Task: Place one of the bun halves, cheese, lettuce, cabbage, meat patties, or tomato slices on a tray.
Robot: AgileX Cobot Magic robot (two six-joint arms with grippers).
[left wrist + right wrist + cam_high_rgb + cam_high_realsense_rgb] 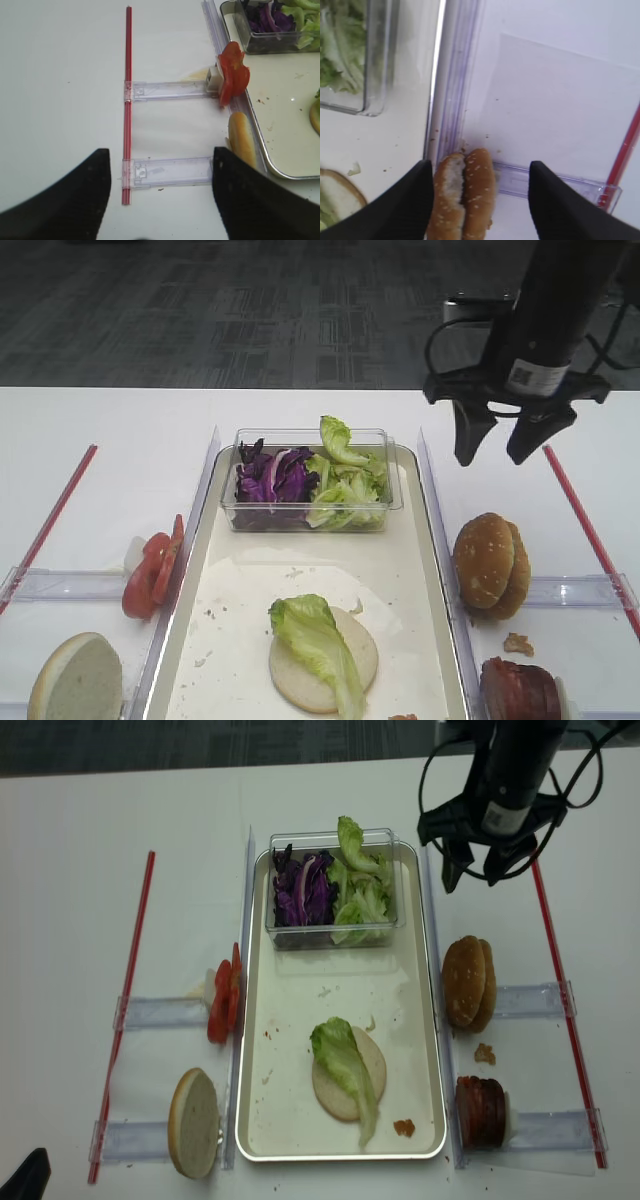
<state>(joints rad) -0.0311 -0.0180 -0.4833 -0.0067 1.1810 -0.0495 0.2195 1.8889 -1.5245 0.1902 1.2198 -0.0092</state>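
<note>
The right gripper (480,200) hung with its fingers (405,205) spread apart; two seeded bun halves (462,195) stood between them at the frame's bottom, untouched.

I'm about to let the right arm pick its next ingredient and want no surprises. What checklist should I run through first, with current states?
1. Right tool open and empty: ok.
2. Bun halves standing on edge in the right side rack, nothing over them: ok.
3. Right tool lined up over those buns: not ok, it hangs farther back, toward the tub.
4. Tray has free floor: ok.
5. Base bun with lettuce on it: ok.
6. Left tool open, away from the tray: ok.
</note>
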